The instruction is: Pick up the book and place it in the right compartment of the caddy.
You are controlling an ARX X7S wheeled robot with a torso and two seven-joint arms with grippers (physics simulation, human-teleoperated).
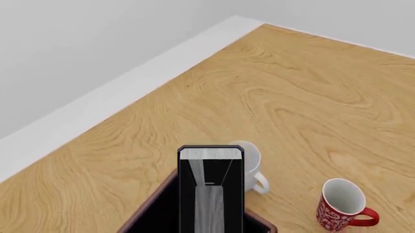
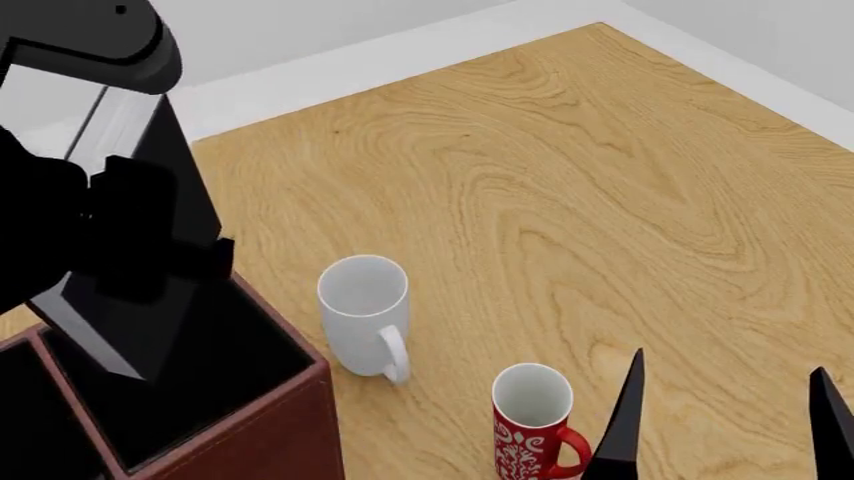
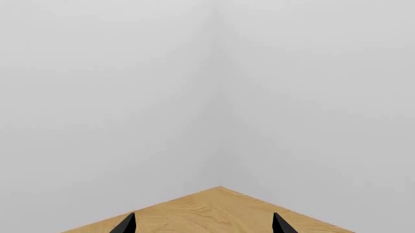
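Over the caddy [image 2: 274, 430] at the near left of the table [image 2: 561, 200], the left hand [image 2: 127, 235] is clenched on the book [image 2: 134, 250], and the book hangs tilted, its lower corner already dipping into the black-lined right compartment [image 2: 200, 400]. That's the relation everything turns on: the book's long axis runs steeply down and toward the robot's right, leaning rather than plumb, while the pocket's mouth opens straight up. From the left wrist view the book [image 1: 210, 194] runs directly away from the camera, page edges pale between the black covers, with the caddy's reddish wall [image 1: 146, 211] showing either side of it, so it looks lined up across the opening. My read is that it wants straightening a touch before it sinks, or the upper edge could catch the rim.

The white mug [image 2: 363, 315] stands just beside the caddy's right wall, the red mug [image 2: 534, 420] a little further out; both are apart from the book. The right hand [image 2: 721, 430] idles low at the near right, fingers spread and grasping nothing, well away from the caddy. So the left arm is the nearer one, and the way in is downward
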